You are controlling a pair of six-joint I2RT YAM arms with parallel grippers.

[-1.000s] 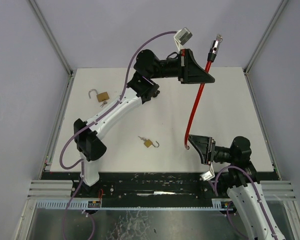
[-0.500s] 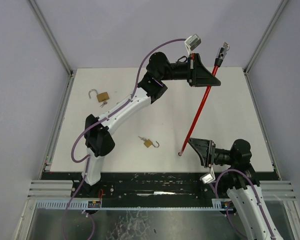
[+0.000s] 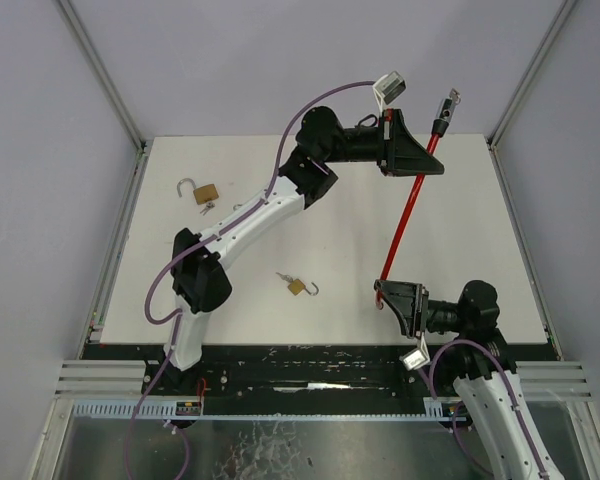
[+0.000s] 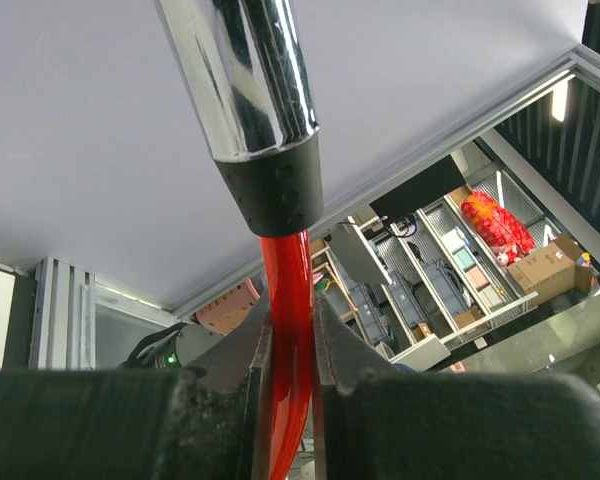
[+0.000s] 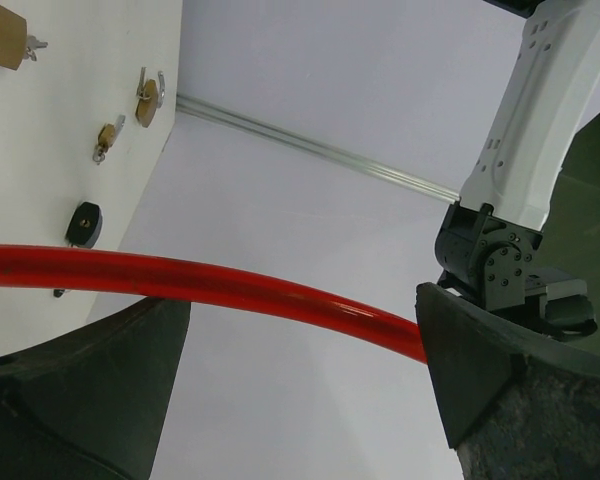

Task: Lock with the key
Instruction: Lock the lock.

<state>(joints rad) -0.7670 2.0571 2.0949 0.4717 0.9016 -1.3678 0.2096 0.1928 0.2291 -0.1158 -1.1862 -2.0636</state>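
Note:
A red cable lock hangs slanted above the table, its chrome lock head at the top. My left gripper is shut on the cable just below the head. In the left wrist view the fingers pinch the red cable under the chrome cylinder. My right gripper is open at the cable's lower end. In the right wrist view the cable crosses the gap between its wide-apart fingers. A key sticks out of the top of the lock head.
A brass padlock with an open shackle and keys lies at the table's far left. A small brass padlock with a key lies near the middle front. Both show in the right wrist view, with a small black object.
My left arm has swung right and come down, and the bent cable has pulled straight. The cable's lower end has shifted to sit at my right gripper.

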